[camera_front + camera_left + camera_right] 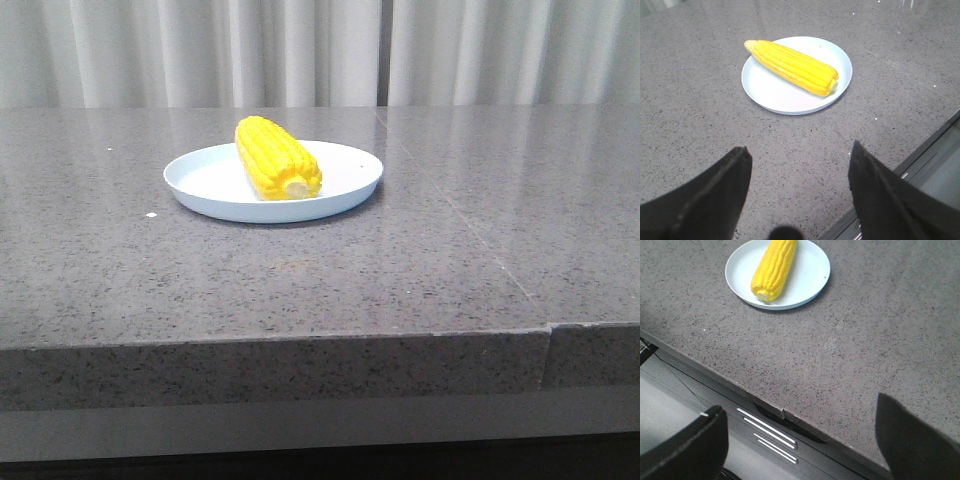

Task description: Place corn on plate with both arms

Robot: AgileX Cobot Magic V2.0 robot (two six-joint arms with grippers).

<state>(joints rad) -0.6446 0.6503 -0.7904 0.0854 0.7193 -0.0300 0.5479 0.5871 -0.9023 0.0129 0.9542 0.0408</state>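
The yellow corn [276, 158] lies on the white plate [345, 190], its pale stub end toward the front. Neither arm shows in the front view. In the left wrist view the corn [792, 67] lies across the plate [770, 92]; my left gripper [799, 150] is open and empty over bare tabletop, well short of the plate. In the right wrist view the corn [773, 269] and plate [810, 275] are far off; my right gripper [800, 412] is open and empty over the table's front edge.
The grey speckled stone table [420, 270] has a seam on its right part and a front edge [300, 340]. Pale curtains hang behind it. Below the edge in the right wrist view is a dark frame with silver slots [767, 432].
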